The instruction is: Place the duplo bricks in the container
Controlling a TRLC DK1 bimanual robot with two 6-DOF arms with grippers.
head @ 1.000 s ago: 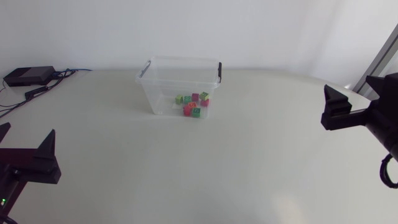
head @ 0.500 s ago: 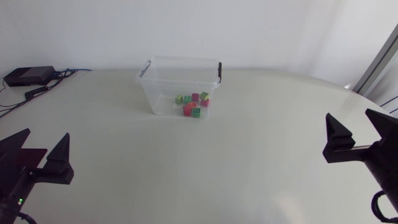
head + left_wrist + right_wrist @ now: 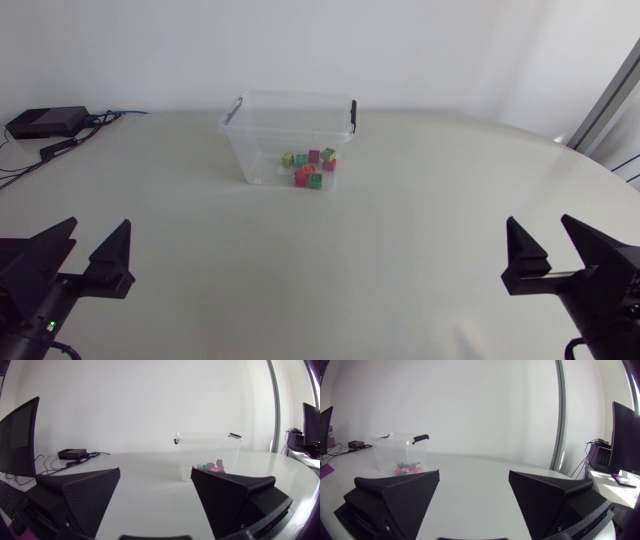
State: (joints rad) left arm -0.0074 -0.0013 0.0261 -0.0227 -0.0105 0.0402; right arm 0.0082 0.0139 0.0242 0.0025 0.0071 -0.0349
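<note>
A clear plastic container [image 3: 290, 135] with black handles stands at the far middle of the table. Several duplo bricks [image 3: 309, 168], green, pink and red, lie inside it on its floor. The left wrist view shows the container [image 3: 207, 455] and the bricks [image 3: 212, 466] far ahead of my left gripper [image 3: 155, 497]. From the right wrist the container [image 3: 395, 452] sits far ahead and off to one side. My left gripper [image 3: 85, 258] is open and empty near the table's front left. My right gripper [image 3: 555, 260] is open and empty at the front right [image 3: 472, 497].
A black box [image 3: 45, 122] with cables [image 3: 60, 148] lies at the table's far left corner. The wide white tabletop [image 3: 320, 260] stretches between the two grippers and the container.
Both arms have drawn back and down toward the table's front. The left gripper has shifted right in the view, the right gripper has dropped lower. The container and bricks have not moved.
</note>
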